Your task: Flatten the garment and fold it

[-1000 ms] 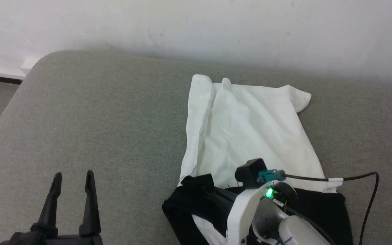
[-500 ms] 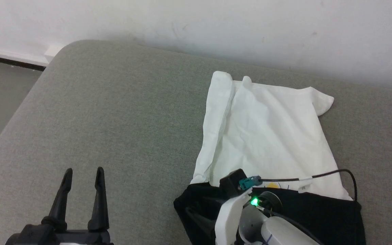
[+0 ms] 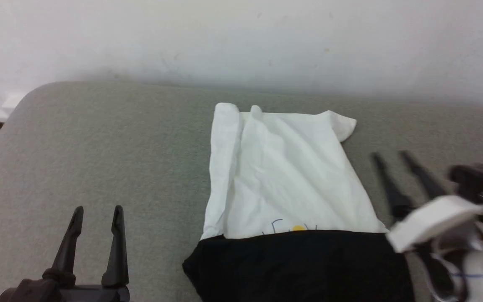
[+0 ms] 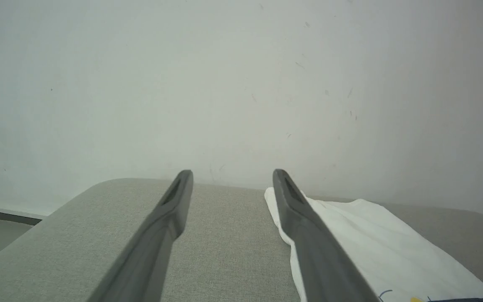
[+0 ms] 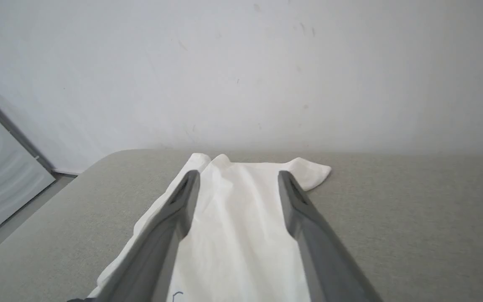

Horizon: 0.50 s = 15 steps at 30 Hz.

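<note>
The garment point(image 3: 283, 180) lies on the grey cushioned surface point(image 3: 120, 147), its white body stretched away from me and a black sleeve part point(image 3: 300, 264) folded across its near end. A small printed mark shows at the fold line. My right gripper point(image 3: 390, 156) hovers open just right of the garment, holding nothing. In the right wrist view the right gripper point(image 5: 236, 173) frames the garment point(image 5: 241, 209) between its fingers. My left gripper point(image 3: 97, 208) stands open at the lower left, well clear of the cloth. In the left wrist view the left gripper point(image 4: 232, 172) has the garment point(image 4: 375, 243) to its right.
A white wall point(image 3: 241, 37) rises behind the surface. The surface's rounded left edge point(image 3: 11, 121) drops to the floor. A pale grey panel point(image 5: 2, 180) leans at the left in the right wrist view. Bare grey surface lies left and right of the garment.
My right gripper has opened, let go of the black sleeve part and swung off to the right. The black part now lies flat across the near end. The head camera has shifted.
</note>
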Available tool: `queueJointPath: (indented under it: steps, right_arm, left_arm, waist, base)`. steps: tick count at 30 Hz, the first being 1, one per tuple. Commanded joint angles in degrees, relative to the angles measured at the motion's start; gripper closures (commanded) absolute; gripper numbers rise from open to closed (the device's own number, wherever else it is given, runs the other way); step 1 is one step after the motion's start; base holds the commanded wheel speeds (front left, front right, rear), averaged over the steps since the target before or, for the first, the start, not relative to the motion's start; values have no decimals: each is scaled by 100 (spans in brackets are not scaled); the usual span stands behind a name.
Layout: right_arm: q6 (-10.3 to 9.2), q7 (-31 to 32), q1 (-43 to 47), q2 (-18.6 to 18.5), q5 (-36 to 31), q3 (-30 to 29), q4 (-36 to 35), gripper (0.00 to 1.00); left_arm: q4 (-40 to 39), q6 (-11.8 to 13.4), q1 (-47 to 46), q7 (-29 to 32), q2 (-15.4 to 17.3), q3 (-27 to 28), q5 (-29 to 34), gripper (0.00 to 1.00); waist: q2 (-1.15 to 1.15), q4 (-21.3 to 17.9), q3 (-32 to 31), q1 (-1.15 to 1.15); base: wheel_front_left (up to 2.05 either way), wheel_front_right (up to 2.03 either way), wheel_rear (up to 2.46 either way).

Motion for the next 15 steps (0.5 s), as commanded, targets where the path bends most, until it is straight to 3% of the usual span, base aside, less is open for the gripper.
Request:
queueJointPath:
  steps: [1,6,15]
  right_arm:
    - [-3,-125,291,43,-295,-431,-451,0]
    - [-3,-596,1117,87,-614,-1515,-1436,0]
    - [-3,-1690,2167,90,-363,-1989,-1322,0]
  left_arm:
    - [-35,11,77,-34,38,29,-43,0]
    - [37,41,205,-238,50,97,-43,0]
    - [272,174,515,-563,-64,128,46,0]
  waist:
    - [-1,-341,-86,0]
    - [-1,-639,-55,0]
    - [-1,-820,-2,0]
  base:
    - [0,0,0]
    - [0,0,0]
    - [0,0,0]
